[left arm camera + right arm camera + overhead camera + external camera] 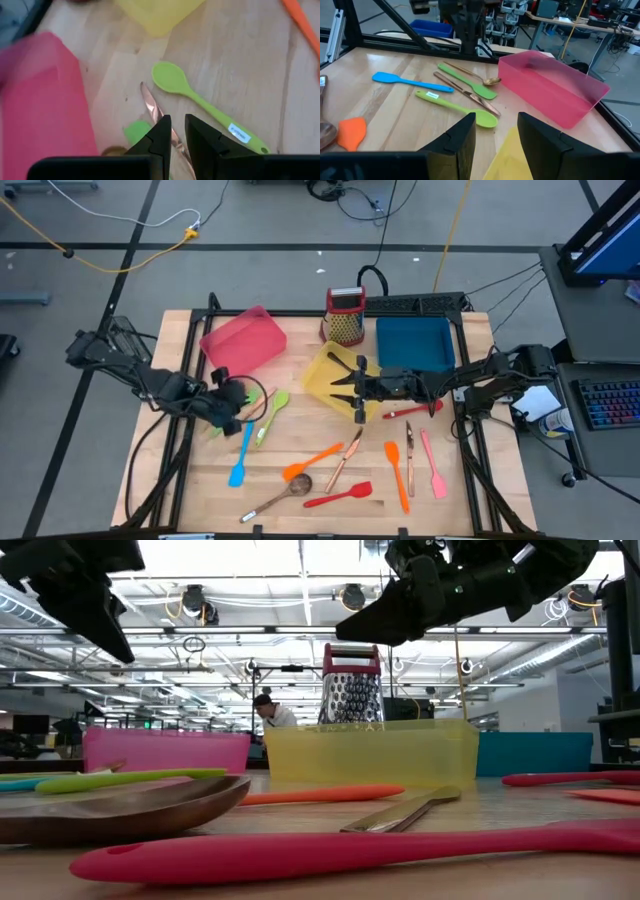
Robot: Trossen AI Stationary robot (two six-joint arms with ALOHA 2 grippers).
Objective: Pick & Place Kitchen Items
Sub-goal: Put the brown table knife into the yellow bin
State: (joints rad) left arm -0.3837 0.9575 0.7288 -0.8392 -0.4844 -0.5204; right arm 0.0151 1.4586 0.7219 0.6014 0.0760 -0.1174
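Kitchen utensils lie flat on the wooden table. A green spoon, a copper knife, a green spatula and a copper spoon lie near my left gripper. That gripper hovers above the knife's handle, its fingers only narrowly apart and empty. My right gripper hangs partly open and empty over the yellow tray, also seen in its wrist view. Nearer the front lie a blue spatula, orange spatulas, a wooden spoon and a red spatula.
A pink tray, a blue tray and a red-topped box grater stand along the far side. A red spoon, a copper knife and a pink spatula lie at the right. A person shows far behind the table.
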